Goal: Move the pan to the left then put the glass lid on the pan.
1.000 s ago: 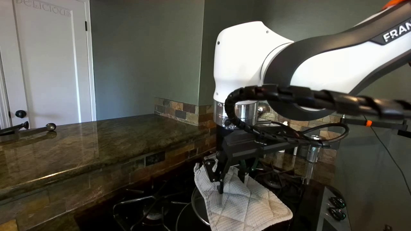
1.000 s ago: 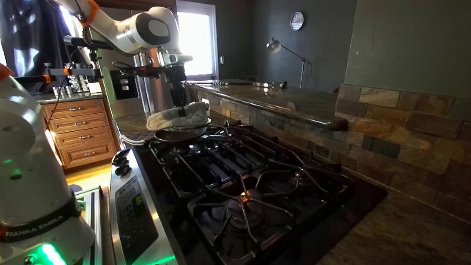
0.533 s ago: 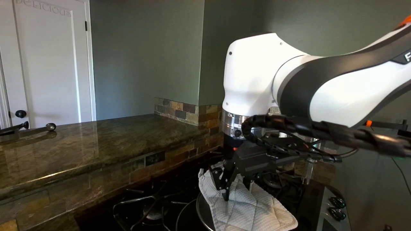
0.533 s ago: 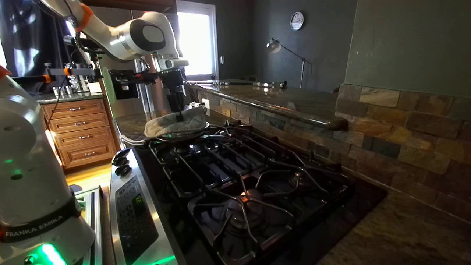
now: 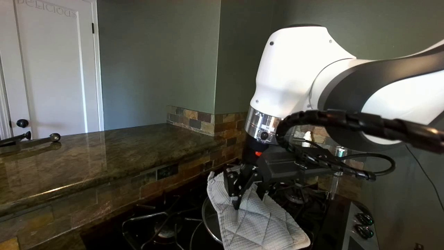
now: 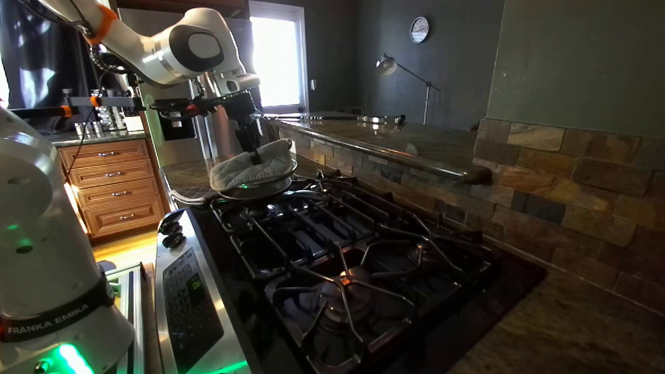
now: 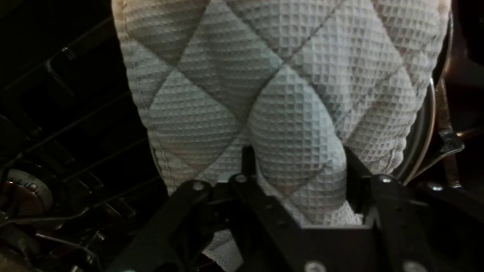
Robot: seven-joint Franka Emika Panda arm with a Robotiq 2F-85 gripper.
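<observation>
Grips a bunched fold of quilted cloth [image 7: 291, 109] in the pincer [image 7: 299, 163], above the pan [image 6: 270, 188]; holds the glass lid [image 5: 212, 221] under it, tilted over the pan, presumably padding the grasp against heat or slip; looks poised for lowering onto the pan

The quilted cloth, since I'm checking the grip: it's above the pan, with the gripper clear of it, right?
Not quite: the gripper isn't clear. The wrist view shows it gripping a raised fold of the quilted cloth, which is indeed above the pan.
</observation>
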